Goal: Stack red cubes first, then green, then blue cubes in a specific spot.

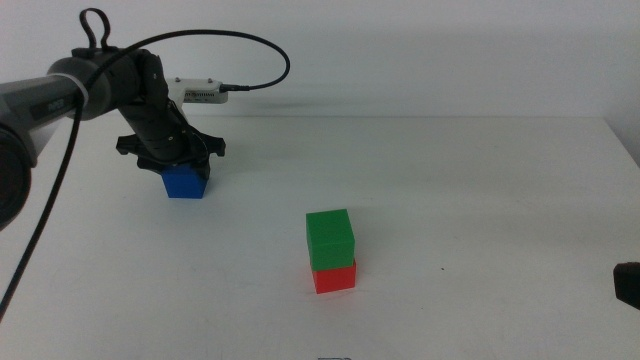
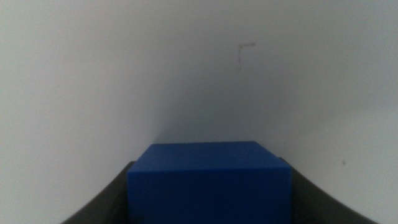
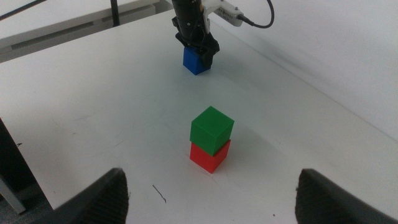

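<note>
Left arm (image 1: 70, 90) is grey and black, upper left of the frame; a thin black cable (image 1: 200, 45) loops over it; a small white module (image 1: 200, 91) sits behind its wrist.

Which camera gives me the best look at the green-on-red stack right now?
The right wrist view: the green cube sits slightly twisted on the red cube, top and two sides visible. The middle view shows the stack smaller, from the front. The left wrist view misses it, showing only the blue cube.
</note>
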Robot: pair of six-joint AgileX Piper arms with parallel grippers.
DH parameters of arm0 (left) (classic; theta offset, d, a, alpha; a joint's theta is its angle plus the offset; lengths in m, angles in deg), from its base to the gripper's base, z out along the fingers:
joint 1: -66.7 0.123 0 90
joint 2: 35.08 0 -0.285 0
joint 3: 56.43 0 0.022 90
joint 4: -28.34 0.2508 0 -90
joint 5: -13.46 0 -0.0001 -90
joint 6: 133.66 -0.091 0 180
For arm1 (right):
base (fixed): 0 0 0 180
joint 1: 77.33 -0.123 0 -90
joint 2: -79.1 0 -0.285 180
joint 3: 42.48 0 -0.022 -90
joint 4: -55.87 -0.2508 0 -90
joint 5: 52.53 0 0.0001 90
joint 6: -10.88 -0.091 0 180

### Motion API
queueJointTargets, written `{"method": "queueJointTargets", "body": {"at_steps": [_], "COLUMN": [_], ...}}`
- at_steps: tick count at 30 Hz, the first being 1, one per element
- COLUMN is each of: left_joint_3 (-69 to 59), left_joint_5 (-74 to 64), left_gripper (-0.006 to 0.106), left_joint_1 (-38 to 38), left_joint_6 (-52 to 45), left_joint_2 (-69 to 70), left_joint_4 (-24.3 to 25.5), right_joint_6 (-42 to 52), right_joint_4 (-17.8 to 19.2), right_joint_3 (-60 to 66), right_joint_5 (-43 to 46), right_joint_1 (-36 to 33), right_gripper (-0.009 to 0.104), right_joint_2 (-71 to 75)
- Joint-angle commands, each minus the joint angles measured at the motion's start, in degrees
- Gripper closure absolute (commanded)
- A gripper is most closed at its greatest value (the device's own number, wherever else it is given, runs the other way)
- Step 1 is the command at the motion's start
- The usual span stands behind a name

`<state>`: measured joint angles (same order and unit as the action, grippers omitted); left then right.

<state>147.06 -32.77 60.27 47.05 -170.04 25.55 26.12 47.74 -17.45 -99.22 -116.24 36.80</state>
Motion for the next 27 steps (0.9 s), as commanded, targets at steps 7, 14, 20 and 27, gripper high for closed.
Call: {"method": "queueJointTargets", "body": {"at_steps": [7,14,20,27], "left_joint_3": [-2.07,-19.25,-12.84,-7.57], "left_joint_5": [-3.64,0.38,-15.6,-20.87], "left_gripper": [0.101,0.102,0.102,0.102], "left_joint_1": [-0.49,-11.83,-27.08,-37.32], "left_joint_6": [-0.7,22.19,44.62,53.38], "left_joint_2": [14.58,33.45,35.79,32.83], "left_joint_4": [-1.82,9.74,23.74,24.63], "right_joint_6": [0.25,0.25,0.25,0.13], "right_joint_4": [-0.07,-0.07,-0.07,-0.07], "right_joint_3": [-1.27,-1.27,-1.27,-1.27], "right_joint_5": [3.94,3.94,3.94,3.95], "right_joint_1": [0.29,0.29,0.29,0.29], "right_gripper": [0.006,0.006,0.006,0.006], "right_joint_2": [-0.23,-0.23,-0.23,-0.23]}}
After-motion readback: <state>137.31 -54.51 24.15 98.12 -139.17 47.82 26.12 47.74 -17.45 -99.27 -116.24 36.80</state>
